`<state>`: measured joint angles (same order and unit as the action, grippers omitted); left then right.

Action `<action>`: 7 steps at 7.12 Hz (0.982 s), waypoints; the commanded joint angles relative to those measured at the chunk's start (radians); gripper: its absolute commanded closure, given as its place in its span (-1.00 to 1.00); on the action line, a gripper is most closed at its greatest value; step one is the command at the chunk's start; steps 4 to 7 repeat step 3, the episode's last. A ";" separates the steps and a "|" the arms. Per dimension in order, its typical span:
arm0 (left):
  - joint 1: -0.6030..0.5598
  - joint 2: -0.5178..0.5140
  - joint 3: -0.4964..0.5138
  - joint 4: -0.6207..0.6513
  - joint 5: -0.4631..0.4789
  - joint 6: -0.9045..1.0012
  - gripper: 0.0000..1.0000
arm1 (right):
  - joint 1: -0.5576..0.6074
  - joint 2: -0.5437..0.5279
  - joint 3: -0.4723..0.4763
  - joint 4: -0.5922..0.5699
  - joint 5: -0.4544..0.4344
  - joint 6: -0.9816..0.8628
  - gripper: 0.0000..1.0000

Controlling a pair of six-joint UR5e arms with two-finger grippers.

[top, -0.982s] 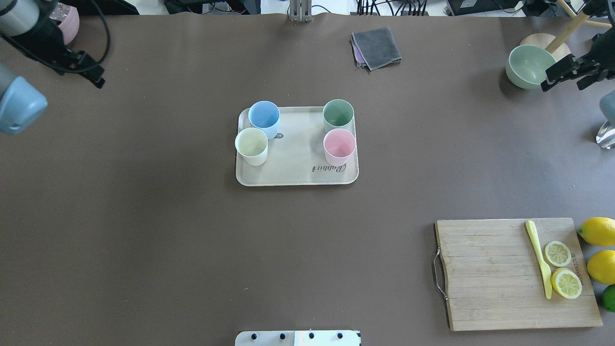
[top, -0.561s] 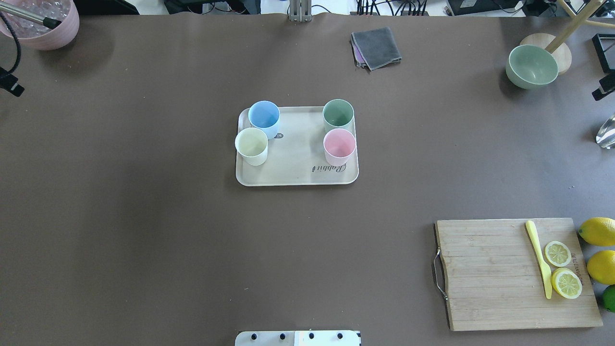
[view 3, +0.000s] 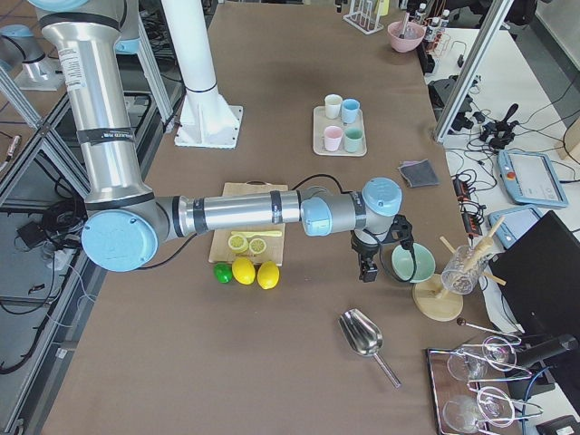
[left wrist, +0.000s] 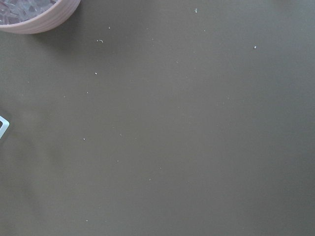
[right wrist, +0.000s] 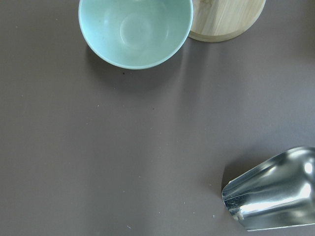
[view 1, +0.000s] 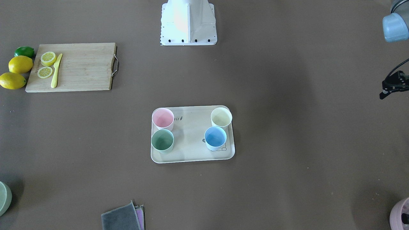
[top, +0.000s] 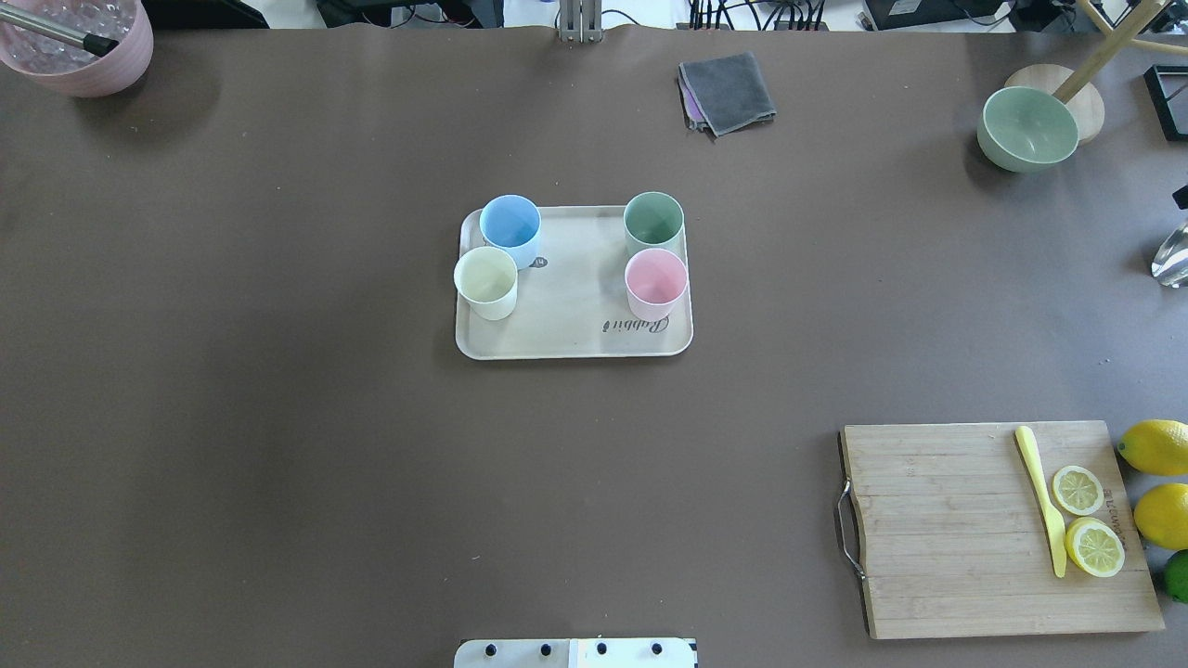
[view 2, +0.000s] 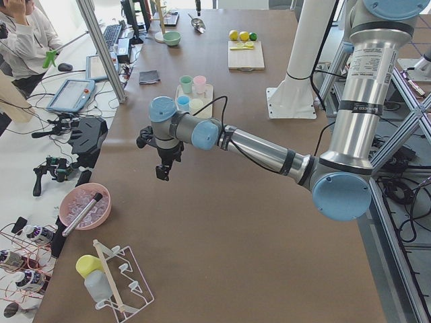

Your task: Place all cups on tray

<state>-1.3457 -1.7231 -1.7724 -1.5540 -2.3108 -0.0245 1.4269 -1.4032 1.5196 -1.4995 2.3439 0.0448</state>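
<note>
All four cups stand upright on the "Rabbit" tray [top: 571, 325] at the middle of the worktop [top: 278, 417]. The light blue cup [top: 510, 225] and cream-white cup [top: 485, 280] are at one short end, the sage green cup [top: 653, 221] and pink cup [top: 655, 278] at the other. The left hand [view 2: 162, 173] hangs over bare worktop near a pink bowl [top: 79, 56]. The right hand [view 3: 367, 269] hovers beside a green bowl [top: 1026, 125] and a metal scoop [view 3: 362, 333]. Whether either hand is released or clenched cannot be told.

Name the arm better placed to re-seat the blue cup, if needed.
Left. The blue cup stands on the left-arm half of the tray, and the left gripper hangs off that side; the right gripper is by the green bowl.
</note>
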 commanded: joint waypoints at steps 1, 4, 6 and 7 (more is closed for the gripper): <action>0.003 0.001 -0.001 0.014 0.005 -0.002 -0.97 | 0.000 0.003 0.001 0.001 0.000 0.000 -1.00; -0.001 0.008 -0.004 -0.015 -0.001 0.005 -0.97 | 0.000 0.006 0.002 0.001 0.000 0.001 -1.00; -0.001 0.008 -0.004 -0.015 -0.001 0.005 -0.97 | 0.000 0.006 0.002 0.001 0.000 0.001 -1.00; -0.001 0.008 -0.004 -0.015 -0.001 0.005 -0.97 | 0.000 0.006 0.002 0.001 0.000 0.001 -1.00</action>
